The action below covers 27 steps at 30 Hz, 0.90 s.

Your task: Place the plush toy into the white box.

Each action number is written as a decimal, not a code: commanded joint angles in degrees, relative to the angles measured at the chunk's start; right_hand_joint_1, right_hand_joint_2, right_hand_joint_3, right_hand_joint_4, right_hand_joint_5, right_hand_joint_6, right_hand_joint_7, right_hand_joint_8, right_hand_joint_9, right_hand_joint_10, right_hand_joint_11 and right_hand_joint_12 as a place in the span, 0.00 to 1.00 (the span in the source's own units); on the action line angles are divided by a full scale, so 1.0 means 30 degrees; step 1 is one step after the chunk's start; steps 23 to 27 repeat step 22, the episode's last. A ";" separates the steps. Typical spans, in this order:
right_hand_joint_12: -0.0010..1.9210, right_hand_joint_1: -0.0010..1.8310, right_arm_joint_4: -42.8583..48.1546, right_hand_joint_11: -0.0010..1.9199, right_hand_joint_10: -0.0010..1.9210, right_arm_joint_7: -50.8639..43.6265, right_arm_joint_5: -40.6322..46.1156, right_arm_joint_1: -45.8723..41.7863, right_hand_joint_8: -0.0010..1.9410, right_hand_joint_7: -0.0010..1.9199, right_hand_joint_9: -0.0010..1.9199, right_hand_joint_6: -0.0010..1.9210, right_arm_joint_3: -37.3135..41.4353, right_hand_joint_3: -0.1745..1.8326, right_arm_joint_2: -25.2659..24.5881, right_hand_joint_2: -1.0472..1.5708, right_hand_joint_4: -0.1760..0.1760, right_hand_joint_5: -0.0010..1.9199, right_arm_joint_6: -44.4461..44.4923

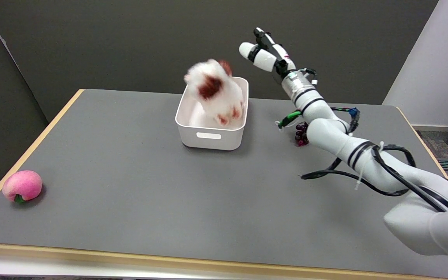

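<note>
A white plush toy [216,91] with reddish-brown patches is blurred over the white box [211,134], its lower part inside the box and its top above the far rim. My right hand [265,52] is raised in the air to the right of the toy, apart from it, fingers spread and holding nothing. The white box stands at the table's far middle with a slot handle on its near wall.
A pink peach [21,186] lies near the table's left edge. A bunch of dark purple grapes [301,134] sits on the grey table [130,186] behind my right forearm. A dark wall stands behind the table.
</note>
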 commanded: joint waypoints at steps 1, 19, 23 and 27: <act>0.57 0.22 0.2816 0.00 0.15 0.2586 0.0265 -0.3404 0.00 0.00 0.00 0.05 -0.0084 0.50 0.2861 0.59 0.66 0.00 0.4457; 0.38 0.14 0.1288 0.00 0.10 1.2995 0.0532 -0.9218 0.02 0.00 0.00 0.02 0.4445 0.53 0.3079 0.63 0.61 0.00 1.4968; 0.36 0.14 0.0848 0.00 0.10 1.3055 0.0532 -0.9622 0.02 0.00 0.00 0.02 0.4944 0.49 0.3048 0.66 0.61 0.00 1.4968; 0.36 0.14 0.0848 0.00 0.10 1.3055 0.0532 -0.9622 0.02 0.00 0.00 0.02 0.4944 0.49 0.3048 0.66 0.61 0.00 1.4968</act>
